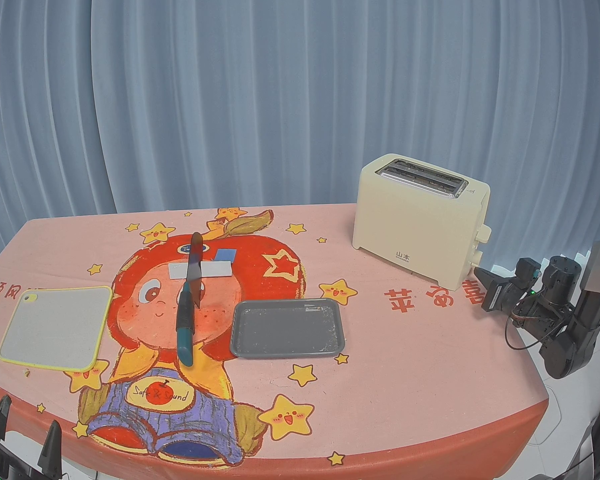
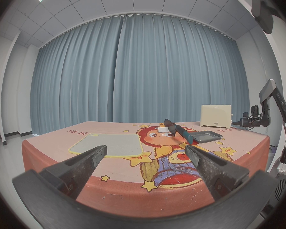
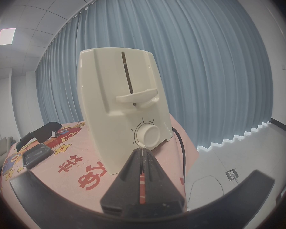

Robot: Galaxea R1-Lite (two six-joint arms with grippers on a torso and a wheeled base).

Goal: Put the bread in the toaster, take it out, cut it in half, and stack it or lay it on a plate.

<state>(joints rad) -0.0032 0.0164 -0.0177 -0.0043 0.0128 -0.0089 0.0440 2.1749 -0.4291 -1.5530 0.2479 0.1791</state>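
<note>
my left tool [image 1: 25, 435] hangs wide open and empty off the surface's [image 1: 413, 368] near left edge. cutting board [image 1: 57, 327] sits by that edge, knife [image 1: 188, 301] mid-surface, grey tray [image 1: 288, 328] just beside it, open room around. toaster [image 1: 420, 218] stands far right near the edge; my right tool [image 3: 142, 150], pinched shut and empty, points at its dial [image 3: 148, 135]. blue curtain [image 1: 300, 88] behind.

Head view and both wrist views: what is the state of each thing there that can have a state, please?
toaster, lever low in its slot, no bread showing at the top
tray, empty
cutting board, bare
knife, lying across a white block, not held
left pincer, open, empty
right pincer, shut, empty, tips near the toaster's dial
</note>
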